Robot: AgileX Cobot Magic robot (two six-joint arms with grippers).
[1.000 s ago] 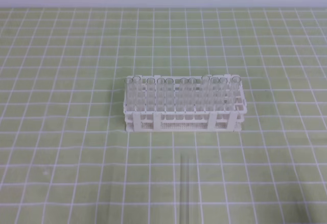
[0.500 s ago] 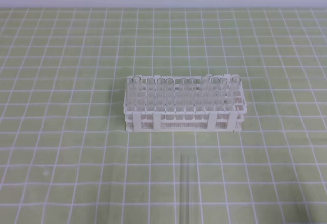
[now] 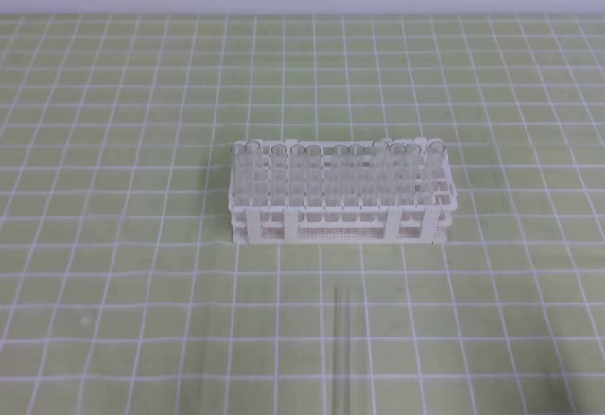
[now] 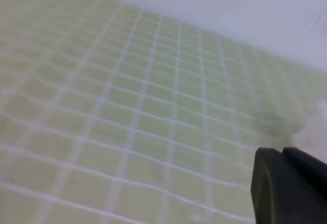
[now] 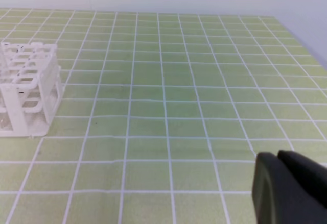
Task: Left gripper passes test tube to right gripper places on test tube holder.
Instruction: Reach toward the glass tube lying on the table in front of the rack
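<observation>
Stock: test tube [image 3: 342, 349] flat on the mat before the test tube holder [image 3: 340, 209], unpicked. My left gripper [image 4: 291, 185] and right gripper [image 5: 291, 188] show only corners; opening untellable. Next: left descends for pickup.

high view looks down at test tube holder [image 3: 340, 195]; right wrist shares it.

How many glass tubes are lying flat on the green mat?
1: the test tube lies on the mat in front of the test tube holder, pointing toward it. Other tubes stand upright in the rack; none else lies flat in view.
</observation>
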